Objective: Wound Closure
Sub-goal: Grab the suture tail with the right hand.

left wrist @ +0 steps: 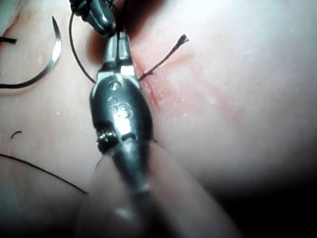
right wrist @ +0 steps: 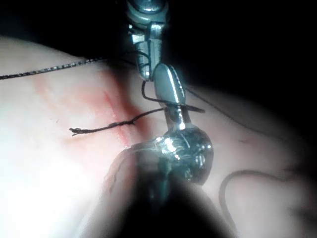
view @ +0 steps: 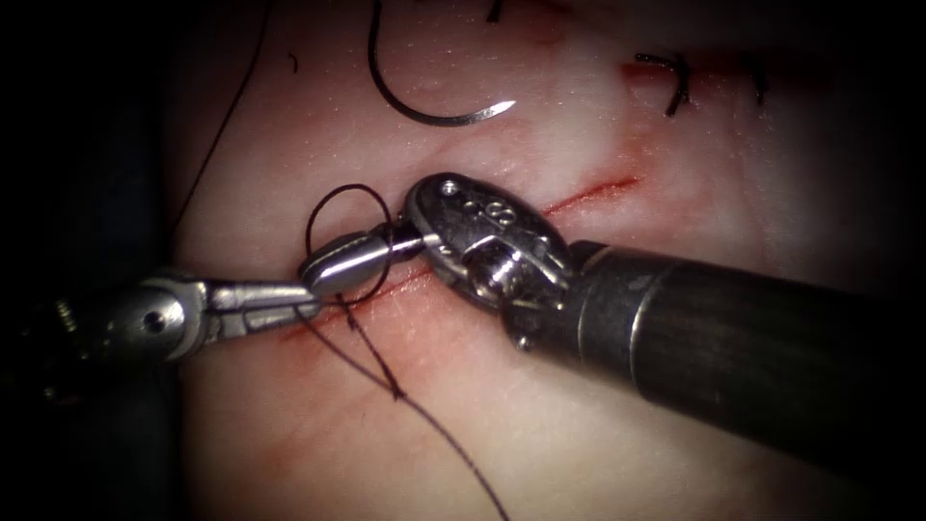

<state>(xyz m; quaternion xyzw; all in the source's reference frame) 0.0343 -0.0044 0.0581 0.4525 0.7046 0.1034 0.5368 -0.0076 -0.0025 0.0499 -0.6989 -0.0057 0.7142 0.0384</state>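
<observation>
The needle (view: 424, 106) lies free on the tissue (view: 579, 434) above the cut (view: 588, 195), while both end effectors, left (view: 289, 299) and right (view: 371, 259), meet clenched at the looped thread (view: 333, 207), evidently for knot work.

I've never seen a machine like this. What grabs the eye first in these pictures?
Two metal tools meet tip to tip over the red cut in the tissue: the right tool comes in on a thick dark shaft, the left tool is slimmer. A loop of dark thread circles where their tips meet. Above them the curved needle lies free on the tissue, held by neither tool.
</observation>
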